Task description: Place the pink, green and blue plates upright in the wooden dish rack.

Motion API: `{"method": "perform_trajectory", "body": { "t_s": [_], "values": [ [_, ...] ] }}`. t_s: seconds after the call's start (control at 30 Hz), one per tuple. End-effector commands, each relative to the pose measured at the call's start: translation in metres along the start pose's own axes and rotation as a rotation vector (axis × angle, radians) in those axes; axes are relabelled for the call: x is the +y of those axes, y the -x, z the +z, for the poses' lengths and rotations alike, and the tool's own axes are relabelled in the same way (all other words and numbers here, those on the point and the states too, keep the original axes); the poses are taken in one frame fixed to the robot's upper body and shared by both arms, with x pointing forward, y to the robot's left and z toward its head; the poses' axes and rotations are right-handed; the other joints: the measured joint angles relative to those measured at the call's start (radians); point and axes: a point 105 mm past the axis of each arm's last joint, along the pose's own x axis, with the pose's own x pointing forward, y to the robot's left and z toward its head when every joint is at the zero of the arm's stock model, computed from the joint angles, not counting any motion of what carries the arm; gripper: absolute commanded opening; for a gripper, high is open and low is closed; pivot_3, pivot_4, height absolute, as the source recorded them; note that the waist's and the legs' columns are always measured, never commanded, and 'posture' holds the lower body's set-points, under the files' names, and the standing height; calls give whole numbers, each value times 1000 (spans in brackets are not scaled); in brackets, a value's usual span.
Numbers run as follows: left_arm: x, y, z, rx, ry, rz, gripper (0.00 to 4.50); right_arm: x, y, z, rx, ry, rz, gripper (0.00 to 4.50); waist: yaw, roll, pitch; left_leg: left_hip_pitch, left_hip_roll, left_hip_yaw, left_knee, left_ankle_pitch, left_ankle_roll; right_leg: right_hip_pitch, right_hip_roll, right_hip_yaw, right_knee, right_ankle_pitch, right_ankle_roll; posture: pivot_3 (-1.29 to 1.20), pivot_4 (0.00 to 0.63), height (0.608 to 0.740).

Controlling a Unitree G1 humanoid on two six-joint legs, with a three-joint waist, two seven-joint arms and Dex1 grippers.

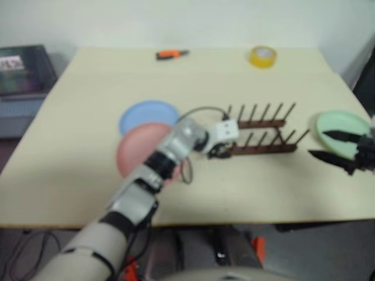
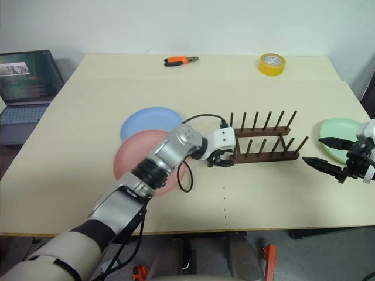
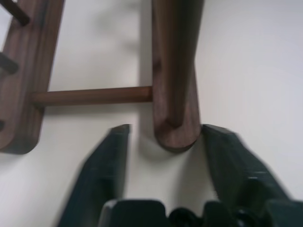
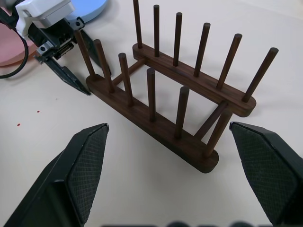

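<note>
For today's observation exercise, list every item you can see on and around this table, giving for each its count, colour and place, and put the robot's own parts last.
blue plate: one, light blue, flat on the table left of the rack, partly under the pink plate.
pink plate: one, salmon pink, flat, nearer than the blue one.
green plate: one, mint green, flat, right of the rack.
wooden dish rack: one, dark brown, mid-table, empty.
tape roll: one, yellow, far edge.
pliers: one, orange and black, far edge.
laptop: one, dark, open, left of the table.
table: one, cream.
left gripper: black fingers open astride the rack's near rail end.
right gripper: black, open, by the green plate.
</note>
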Motion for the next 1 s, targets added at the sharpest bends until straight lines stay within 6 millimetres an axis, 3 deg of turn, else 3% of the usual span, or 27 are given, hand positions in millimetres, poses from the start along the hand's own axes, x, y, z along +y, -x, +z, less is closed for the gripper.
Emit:
{"method": "perform_trajectory", "body": {
  "t_s": [0.03,0.07,0.1,0.3,0.43,0.5,0.67,0.9,0.97,1.0],
  "values": [
    [6,8,4,2,-26,21,4051,-1,1,10,-27,46,-4,4500,0,0,0,0,0,0,0,0,0,0,0,0,0,0,0,0,150,740],
    [6,10,4,3,-32,24,4447,-1,1,10,-27,46,-3,4500,0,0,0,0,0,0,0,0,0,0,0,0,0,0,0,0,150,740],
    [8,13,5,4,-39,30,4478,0,1,10,-25,47,-1,4500,0,0,0,0,0,0,0,0,0,0,0,0,0,0,0,0,150,740],
    [27,44,19,-45,-23,129,4478,-2,3,3,38,64,-7,4500,0,0,0,0,0,0,0,0,0,0,0,0,0,0,0,0,150,740],
    [21,55,25,-56,-28,109,4478,-4,1,-8,86,61,-21,4500,0,0,0,0,0,0,0,0,0,0,0,0,0,0,0,0,150,740],
    [15,60,28,-68,-34,85,4126,-5,0,-10,97,55,-24,4500,1,0,0,0,0,0,0,0,0,0,0,0,0,0,0,0,150,740],
    [-9,73,32,-95,-53,-26,2567,-5,2,-13,102,46,-30,3239,-1,0,0,0,1,1,0,0,0,0,0,0,1,0,0,0,150,740],
    [-32,66,23,-101,-34,-145,2,-2,2,-24,136,18,-33,707,2,0,0,1,1,0,1,0,0,0,0,0,2,0,0,0,150,740],
    [-35,57,21,-99,-20,-155,0,-1,1,-29,148,6,-37,14,2,0,0,0,1,1,3,0,0,1,0,0,2,0,0,0,150,740],
    [-38,52,23,-108,-9,-165,0,0,0,-33,159,2,-43,14,2,0,0,0,1,1,3,0,0,1,0,0,1,0,0,0,150,740]
  ]
}}
